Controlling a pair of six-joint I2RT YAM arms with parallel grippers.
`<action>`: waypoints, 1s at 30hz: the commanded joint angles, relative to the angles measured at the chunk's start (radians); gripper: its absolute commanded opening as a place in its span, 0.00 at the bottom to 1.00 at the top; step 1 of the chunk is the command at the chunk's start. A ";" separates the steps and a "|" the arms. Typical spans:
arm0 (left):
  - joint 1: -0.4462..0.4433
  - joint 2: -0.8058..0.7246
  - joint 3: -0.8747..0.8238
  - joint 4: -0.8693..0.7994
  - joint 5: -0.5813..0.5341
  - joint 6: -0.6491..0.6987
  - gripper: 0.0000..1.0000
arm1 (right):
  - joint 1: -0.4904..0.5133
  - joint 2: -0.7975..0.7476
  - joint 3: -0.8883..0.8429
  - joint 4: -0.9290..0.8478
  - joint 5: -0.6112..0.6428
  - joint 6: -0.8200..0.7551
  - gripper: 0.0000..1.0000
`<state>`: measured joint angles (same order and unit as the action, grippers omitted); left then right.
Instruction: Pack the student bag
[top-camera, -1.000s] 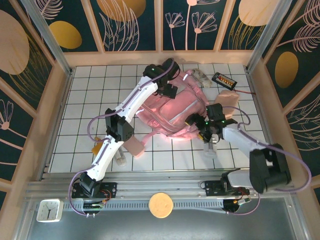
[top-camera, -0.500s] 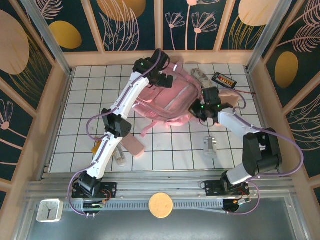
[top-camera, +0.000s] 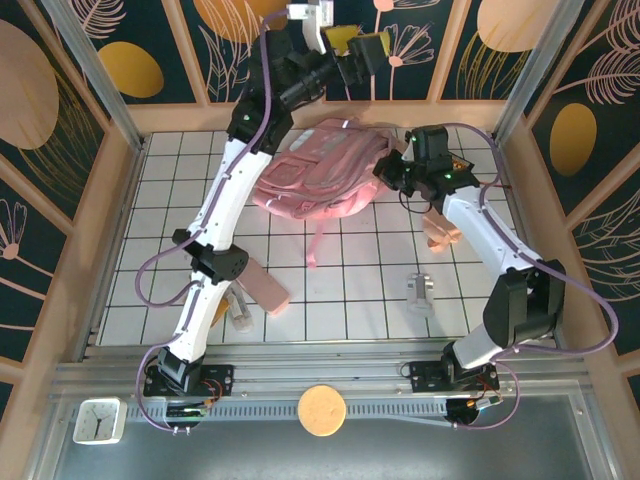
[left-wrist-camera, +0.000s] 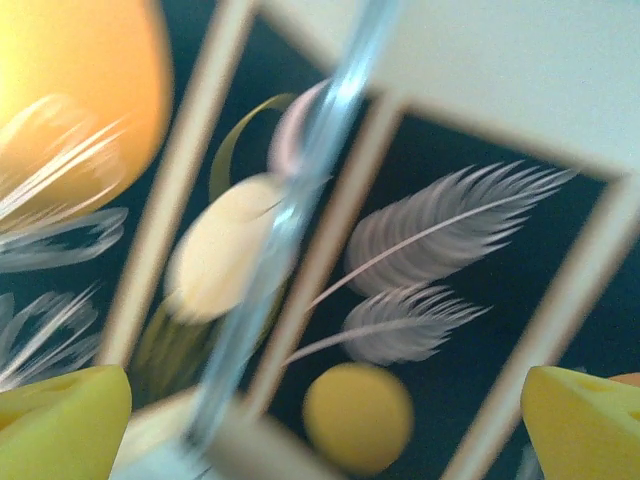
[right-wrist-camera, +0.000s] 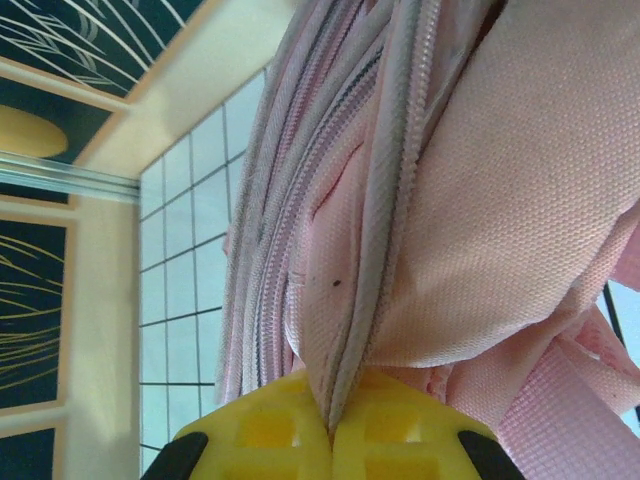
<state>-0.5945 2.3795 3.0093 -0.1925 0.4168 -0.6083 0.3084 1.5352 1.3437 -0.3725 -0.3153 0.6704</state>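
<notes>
Your right gripper (right-wrist-camera: 330, 425) at bottom edge, yellow pads (right-wrist-camera: 255, 432) pressed together, pinching piped seam of bag (right-wrist-camera: 480, 200). You see pink fabric rising from pinch in bunched folds, zip lines running up along left side. Loose strap (right-wrist-camera: 575, 400) at lower right. White tiled table (right-wrist-camera: 185, 300) at left behind bag. Beige frame, dark patterned wall (right-wrist-camera: 60, 45) at top left.

Pink all over: large soft pink fabric backpack (top-camera: 320, 180) (right-wrist-camera: 480, 200), woven texture, pale grey piping along seams. Left gripper (top-camera: 356, 45) has yellow pads (left-wrist-camera: 60, 425). Right gripper (right-wrist-camera: 330, 430) also yellow, black corners. White jointed robot arms (top-camera: 225, 190), black joints, purple cables (top-camera: 150, 280). Flat tiled table top (top-camera: 160, 200): white, dark grid lines. Tall wall panels (top-camera: 90, 40): dark teal, orange discs, pale feather outlines, beige frames.
</notes>
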 joint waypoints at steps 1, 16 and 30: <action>0.006 0.077 -0.001 0.293 0.206 -0.227 0.99 | -0.006 -0.014 0.080 0.087 -0.030 -0.034 0.00; 0.017 0.039 0.000 -0.844 -0.482 0.233 0.99 | -0.068 0.106 0.494 -0.027 -0.115 -0.061 0.00; 0.332 -0.132 0.000 -1.169 -0.389 0.182 0.99 | -0.029 0.229 0.733 0.014 -0.239 0.049 0.00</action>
<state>-0.2531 2.2204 3.0093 -1.1797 -0.0505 -0.3691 0.2623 1.7859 1.9598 -0.5362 -0.4850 0.6914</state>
